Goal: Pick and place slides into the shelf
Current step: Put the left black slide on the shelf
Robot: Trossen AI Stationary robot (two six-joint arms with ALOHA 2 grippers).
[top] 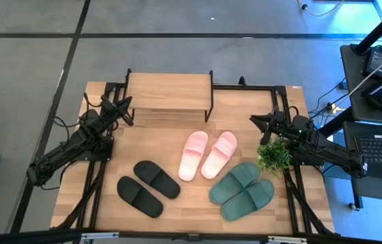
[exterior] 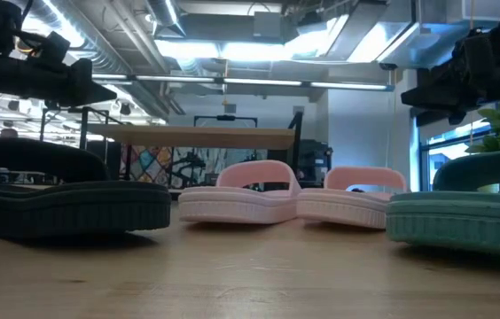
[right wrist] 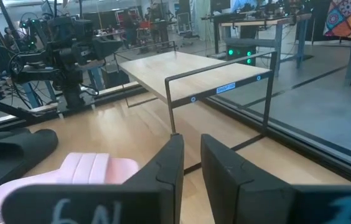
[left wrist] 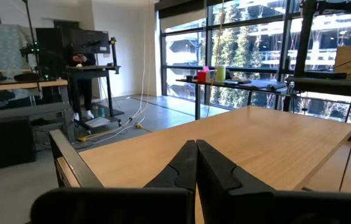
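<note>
Nothing placed yet: shelf [top: 169, 91] at far bench [top: 292, 203] edge bare. Black pair [top: 147, 188], pink pair [top: 208, 154], green pair [top: 243, 191] all near, on bench. Left pincer [top: 127, 103] clenched, right pincer [top: 255, 120] slightly open, both empty.

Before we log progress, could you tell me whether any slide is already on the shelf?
No; in the high view the shelf top is bare and all six slides lie on the table.

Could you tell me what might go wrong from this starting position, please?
The small plant stands beside the right hand, so a reach toward the green slides could knock it over. The pink slides lie close together, so gripping one may drag the other. All six slides lie outside the shelf.
</note>
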